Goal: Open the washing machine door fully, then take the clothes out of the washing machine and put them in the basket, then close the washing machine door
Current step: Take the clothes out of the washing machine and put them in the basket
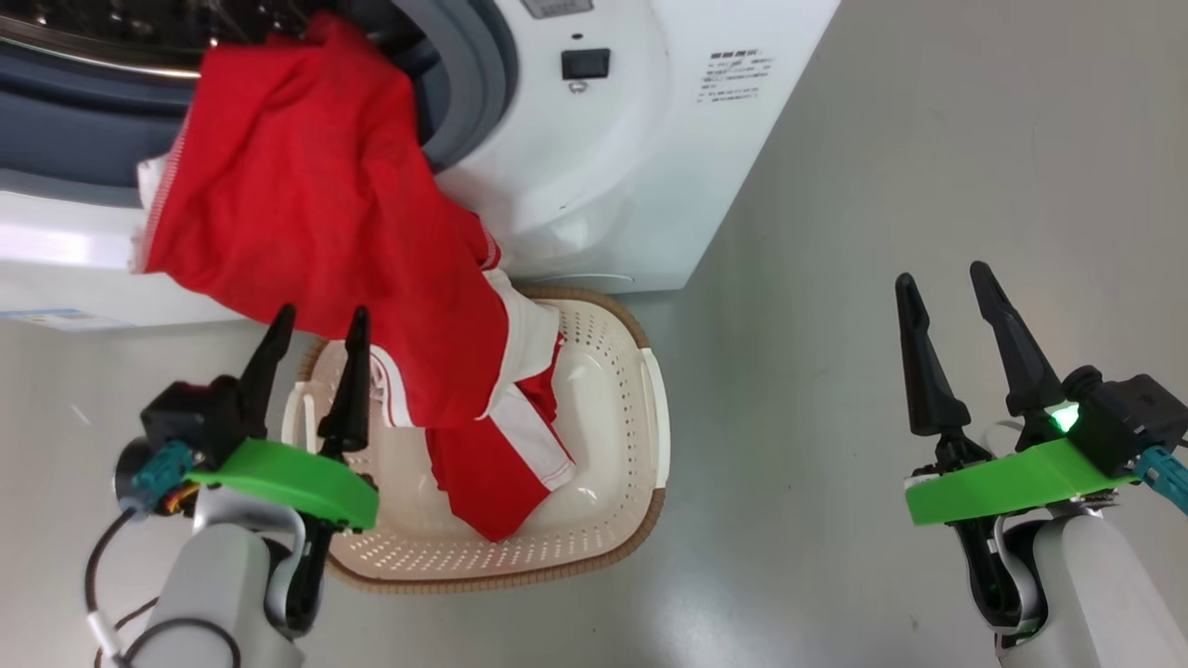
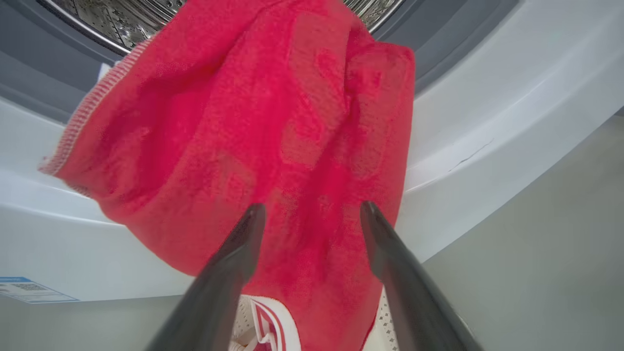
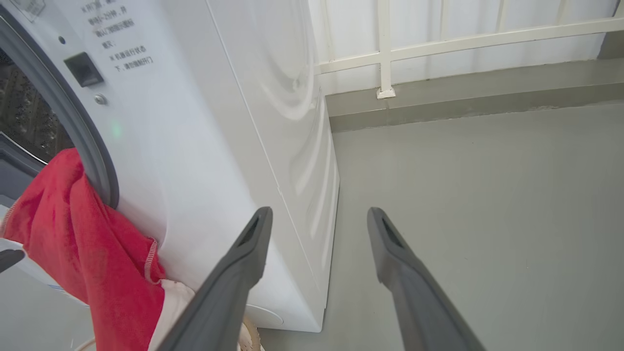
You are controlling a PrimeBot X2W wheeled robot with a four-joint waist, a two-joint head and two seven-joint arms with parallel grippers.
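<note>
Red clothes (image 1: 306, 195) with white stripes hang out of the washing machine (image 1: 594, 167) mouth, over its lip and down into the cream basket (image 1: 613, 371) on the floor in front. My left gripper (image 1: 317, 325) is open, its tips just below the hanging red fabric at the basket's left rim. In the left wrist view the red clothes (image 2: 253, 136) hang just beyond my open left gripper (image 2: 312, 212), nothing between the fingers. My right gripper (image 1: 942, 283) is open over bare floor to the right, and the same gripper (image 3: 319, 217) points past the machine's side (image 3: 273, 122). The door is out of view.
Grey floor (image 1: 835, 278) spreads to the right of the machine and basket. A white railing and a low kerb (image 3: 463, 97) run behind the machine in the right wrist view. A blue label (image 2: 24, 290) sits low on the machine's front.
</note>
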